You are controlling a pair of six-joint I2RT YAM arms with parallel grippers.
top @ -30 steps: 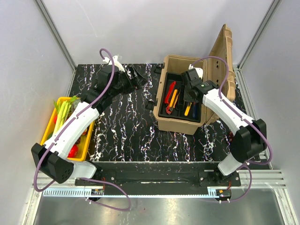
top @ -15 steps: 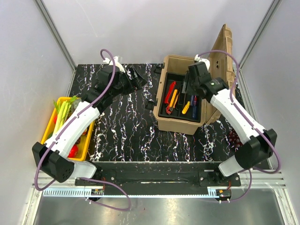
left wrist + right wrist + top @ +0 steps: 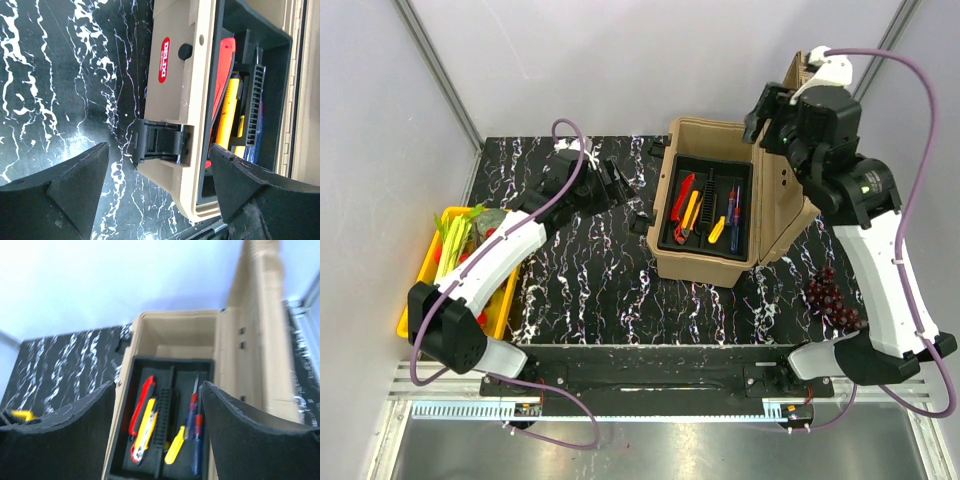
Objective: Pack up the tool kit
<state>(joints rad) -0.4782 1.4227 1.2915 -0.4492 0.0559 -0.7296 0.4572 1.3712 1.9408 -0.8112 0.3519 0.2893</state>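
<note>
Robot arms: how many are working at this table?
2. The left arm reaches toward the toolbox; the right arm stands high beside its open lid. None seem hidden.

One piece of lettering on show, and it's in the left wrist view: a red oval sticker (image 3: 164, 60) sits on the tan outer wall of the toolbox (image 3: 172, 107), just beside a round black knob (image 3: 185, 50), with the black latch (image 3: 160, 142) farther along the same wall. White capitals run sideways along the sticker. They look like "DELIXI", though the middle letters aren't crisp enough to be sure. In the overhead and right wrist views, nothing is legible.
</note>
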